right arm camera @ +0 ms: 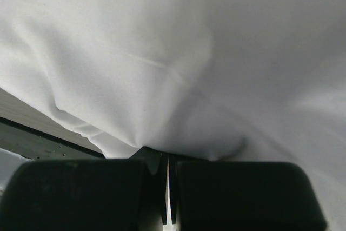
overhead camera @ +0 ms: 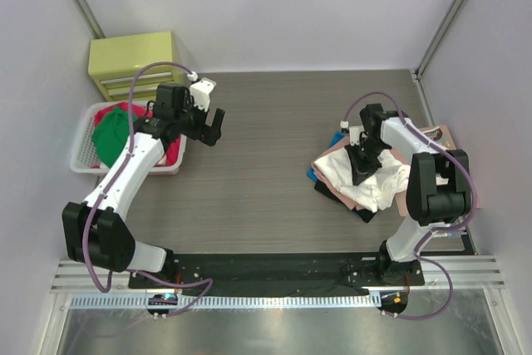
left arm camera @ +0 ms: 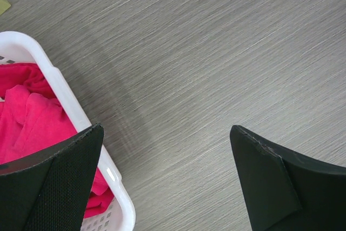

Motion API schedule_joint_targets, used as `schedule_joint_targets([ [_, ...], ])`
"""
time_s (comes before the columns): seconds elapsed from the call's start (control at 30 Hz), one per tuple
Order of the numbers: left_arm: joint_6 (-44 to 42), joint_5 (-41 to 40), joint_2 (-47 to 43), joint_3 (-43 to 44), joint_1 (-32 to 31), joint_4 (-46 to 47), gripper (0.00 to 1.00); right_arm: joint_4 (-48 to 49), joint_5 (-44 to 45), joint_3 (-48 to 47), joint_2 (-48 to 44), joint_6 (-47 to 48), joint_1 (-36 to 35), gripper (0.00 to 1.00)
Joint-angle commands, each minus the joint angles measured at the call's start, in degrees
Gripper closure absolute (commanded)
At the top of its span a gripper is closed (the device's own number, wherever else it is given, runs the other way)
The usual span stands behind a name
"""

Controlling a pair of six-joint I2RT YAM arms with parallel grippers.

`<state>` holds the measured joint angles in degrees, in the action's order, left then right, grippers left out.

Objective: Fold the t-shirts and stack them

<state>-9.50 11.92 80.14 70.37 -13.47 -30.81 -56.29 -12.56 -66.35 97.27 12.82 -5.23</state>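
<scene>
A white t-shirt [overhead camera: 342,170] lies rumpled on top of a pile at the right, with blue, black and salmon-pink cloth [overhead camera: 406,199] showing beneath it. My right gripper [overhead camera: 363,167] points down into that shirt and is shut, a sliver of the cloth pinched between its fingers. In the right wrist view the white t-shirt [right arm camera: 173,52] fills the frame above the right gripper [right arm camera: 167,158]. My left gripper [overhead camera: 213,129] hangs open over bare table beside the basket, holding nothing. The left wrist view shows the left gripper [left arm camera: 166,128] wide apart. A green t-shirt [overhead camera: 108,135] and a magenta t-shirt [left arm camera: 32,117] lie in the basket.
The white slotted basket [overhead camera: 81,160] stands at the left, its rim [left arm camera: 70,101] just under my left finger. A yellow-green drawer unit [overhead camera: 133,60] sits behind it. A thin book [overhead camera: 438,134] lies to the right of the pile. Walls close in on three sides.
</scene>
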Motion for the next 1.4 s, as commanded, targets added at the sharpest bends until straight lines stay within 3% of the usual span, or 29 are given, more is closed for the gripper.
schedule_joint_targets([
  [0.0,-1.0,-0.6,-1.8,1.1,0.0,0.4,0.0,10.3,1.8,0.3,5.2,-1.0,-0.6,0.99],
  [0.23,-1.0,-0.7,-1.7,1.1,0.0,0.4,0.0,18.4,8.9,-1.1,5.5,-1.0,-0.7,0.99],
  [0.87,-0.9,-0.6,-1.0,1.3,0.0,0.0,0.0,30.7,10.5,-9.8,8.7,-4.4,-0.7,0.99],
  [1.37,-1.4,-1.5,-1.8,1.4,0.0,-0.7,0.0,28.4,14.5,-29.1,26.1,-3.7,-0.7,0.99],
])
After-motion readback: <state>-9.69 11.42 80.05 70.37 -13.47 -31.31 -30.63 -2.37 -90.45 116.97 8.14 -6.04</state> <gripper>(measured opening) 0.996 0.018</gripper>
